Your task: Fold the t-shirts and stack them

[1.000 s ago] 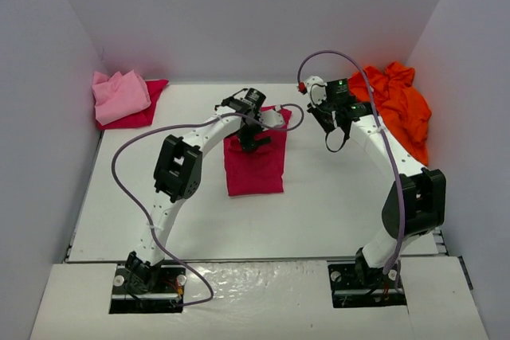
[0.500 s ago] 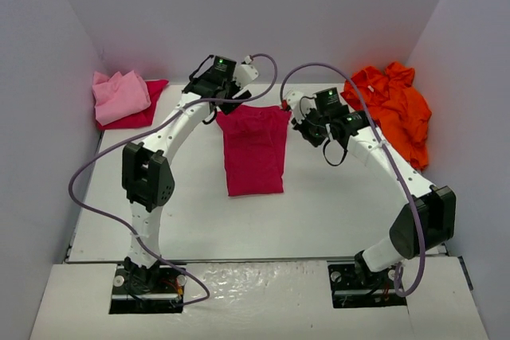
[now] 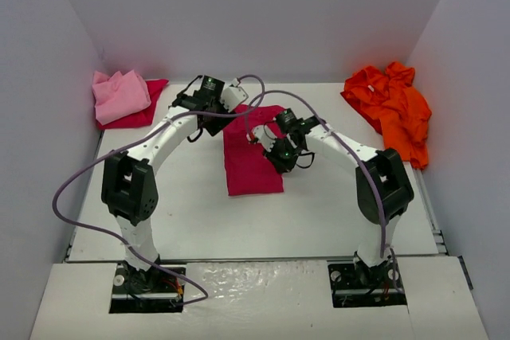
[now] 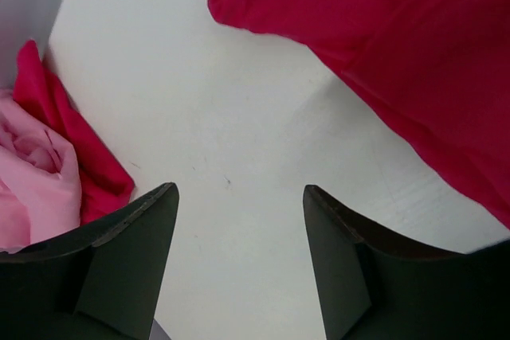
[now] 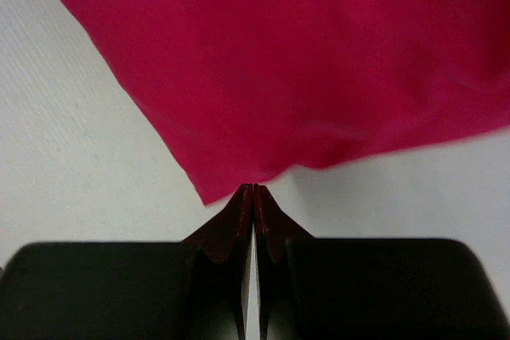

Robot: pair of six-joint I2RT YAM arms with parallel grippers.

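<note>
Pinching crimson t-shirt (image 3: 253, 169) on white, grey-walled table (image 3: 335, 212), right tool (image 5: 253, 190) is closed; left tool (image 4: 237, 189) gapes empty.

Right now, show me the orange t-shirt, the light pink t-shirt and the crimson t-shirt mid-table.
orange t-shirt (image 3: 390, 105), top external view, centre of the crumpled heap.
light pink t-shirt (image 3: 119, 95), top external view, centre of the bundle.
crimson t-shirt (image 3: 251, 171), top external view, its flat lower half.

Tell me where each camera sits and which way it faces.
Top: above and behind the robot, looking down at the table; left arm and right arm show.
Left wrist: looking down past open left fingers at pink shirt and crimson shirt.
Right wrist: looking past right fingers, shut on the crimson shirt's corner.
Shared: every view shows the crimson shirt.
</note>
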